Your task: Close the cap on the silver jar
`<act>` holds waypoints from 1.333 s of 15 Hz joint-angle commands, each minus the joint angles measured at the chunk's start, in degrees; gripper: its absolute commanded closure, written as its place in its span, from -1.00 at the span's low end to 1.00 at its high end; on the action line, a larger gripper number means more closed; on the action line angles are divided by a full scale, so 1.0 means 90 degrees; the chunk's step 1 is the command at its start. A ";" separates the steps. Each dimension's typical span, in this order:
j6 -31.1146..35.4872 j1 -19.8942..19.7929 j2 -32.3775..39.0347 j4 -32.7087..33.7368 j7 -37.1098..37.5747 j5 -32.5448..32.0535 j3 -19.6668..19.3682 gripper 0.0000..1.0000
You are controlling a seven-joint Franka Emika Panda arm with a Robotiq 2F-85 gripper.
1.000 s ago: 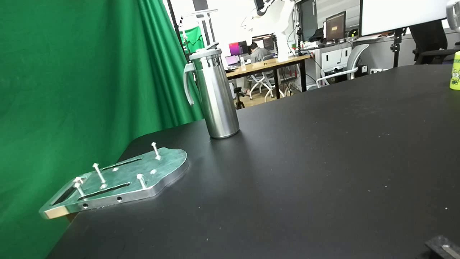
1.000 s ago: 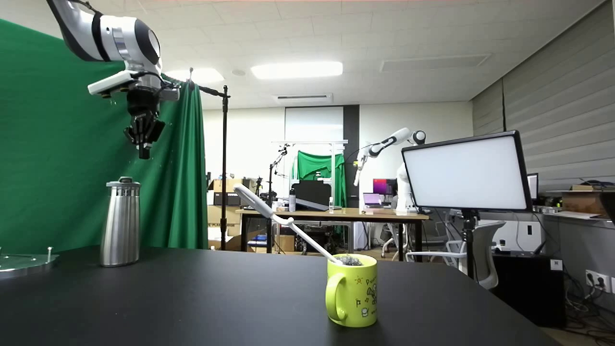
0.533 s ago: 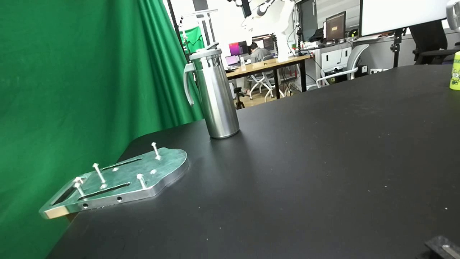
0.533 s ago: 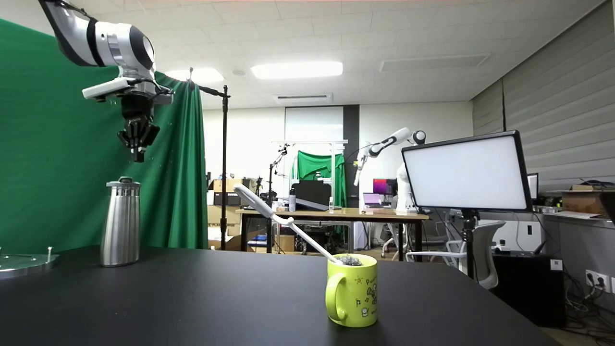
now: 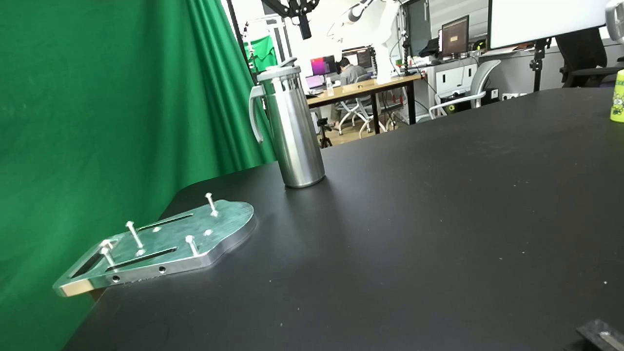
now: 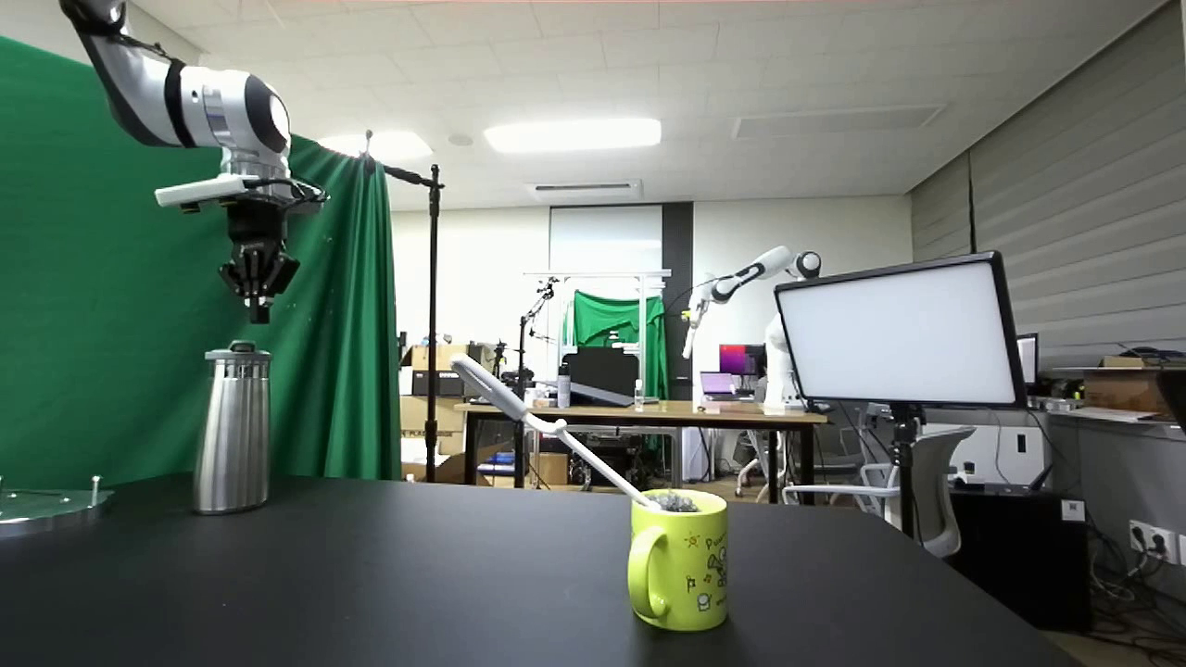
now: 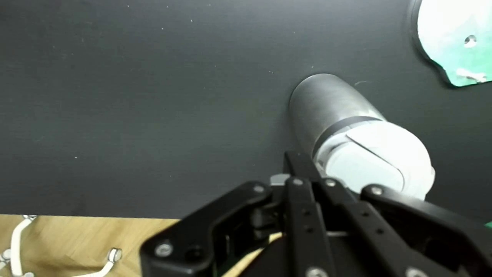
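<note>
The silver jar (image 5: 297, 136) stands upright on the black table, its thin grey side handle (image 5: 253, 114) showing in an exterior view. It also shows in an exterior view (image 6: 232, 435) and in the wrist view (image 7: 330, 104). The grey cap (image 5: 279, 73) sits on its top, and a small flap (image 5: 288, 62) on it tilts up. The cap also shows in an exterior view (image 6: 227, 355) and pale in the wrist view (image 7: 403, 150). My gripper (image 6: 258, 315) is shut and empty, above the cap and apart from it. Its fingertips (image 7: 303, 165) hide part of the jar in the wrist view.
A green-tinted metal plate with upright pegs (image 5: 229, 219) lies beside the jar at the table edge. A yellow-green mug (image 6: 681, 565) holding a white-handled brush (image 6: 593, 463) stands farther off. A green curtain (image 5: 122, 97) hangs behind the jar.
My gripper has moved down and to the left in both exterior views, closer to the top of the jar. It stays shut. The jar and cap have not moved.
</note>
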 commanded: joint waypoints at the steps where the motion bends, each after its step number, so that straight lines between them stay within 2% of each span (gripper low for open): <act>1: 0.0110 0.0156 0.0448 0.0586 -0.0197 0.0179 -0.0133 1.00; 8: 0.0097 0.0359 0.0947 0.1180 -0.0453 0.0317 -0.0180 1.00; 20: -0.0768 0.0513 0.1375 0.1918 -0.0355 0.0331 -0.0387 1.00</act>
